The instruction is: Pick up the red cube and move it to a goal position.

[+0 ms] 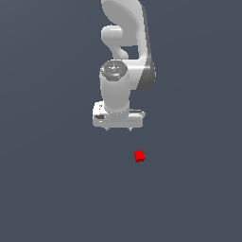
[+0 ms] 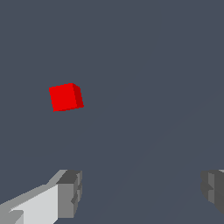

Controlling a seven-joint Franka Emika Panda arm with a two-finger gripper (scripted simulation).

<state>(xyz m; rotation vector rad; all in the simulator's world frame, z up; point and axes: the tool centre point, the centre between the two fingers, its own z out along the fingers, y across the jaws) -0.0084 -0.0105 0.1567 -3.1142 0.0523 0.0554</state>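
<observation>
Red cube [image 2: 65,97] unmarked, apart from jaws; jaws spread, empty.

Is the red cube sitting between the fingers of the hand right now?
No, the red cube lies apart from the open hand, well outside the gap between its fingers.

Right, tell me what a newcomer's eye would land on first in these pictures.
The red cube comes first: the only colour on a plain dark grey floor, sitting below the arm and toward the exterior view's right. Next is the white Panda arm coming down from the top of that view. Its gripper is open, its fingers wide apart, and the cube lies clear of them, untouched.
</observation>
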